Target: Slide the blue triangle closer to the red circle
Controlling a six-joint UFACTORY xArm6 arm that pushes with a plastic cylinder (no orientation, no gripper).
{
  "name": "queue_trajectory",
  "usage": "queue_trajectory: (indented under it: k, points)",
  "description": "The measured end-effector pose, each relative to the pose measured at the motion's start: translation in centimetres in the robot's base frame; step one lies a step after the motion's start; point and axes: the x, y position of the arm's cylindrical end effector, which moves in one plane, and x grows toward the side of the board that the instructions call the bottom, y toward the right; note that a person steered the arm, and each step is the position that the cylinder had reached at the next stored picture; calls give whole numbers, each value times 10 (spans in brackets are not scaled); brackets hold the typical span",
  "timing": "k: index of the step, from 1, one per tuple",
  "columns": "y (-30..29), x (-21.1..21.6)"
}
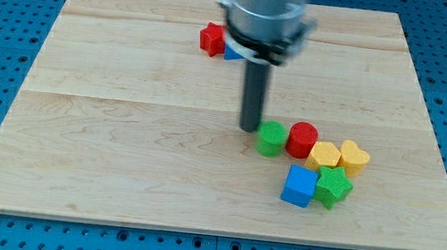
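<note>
The blue triangle [232,53] lies near the view's top, mostly hidden behind the arm's body, touching the right side of a red star [211,38]. The red circle [302,139] stands right of centre, lower down. My tip [249,128] rests on the board just left of a green circle [270,138], which sits against the red circle's left side. The tip is well below the blue triangle.
A yellow block [324,156] and a yellow heart [354,157] sit right of the red circle. A blue cube [299,186] and a green star [334,186] lie below them. The wooden board [123,131] ends at blue pegboard on all sides.
</note>
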Motion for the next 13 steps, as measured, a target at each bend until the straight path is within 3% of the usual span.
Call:
queue_trajectory:
  k: [1, 2, 3, 4, 5, 6, 8, 9, 11, 13]
  points:
    - [10, 24]
    - [-41, -15]
    - [-37, -62]
    - [15, -100]
    - [24, -166]
    - [8, -203]
    - [-76, -165]
    - [-77, -123]
    - [-116, -88]
    - [-48, -27]
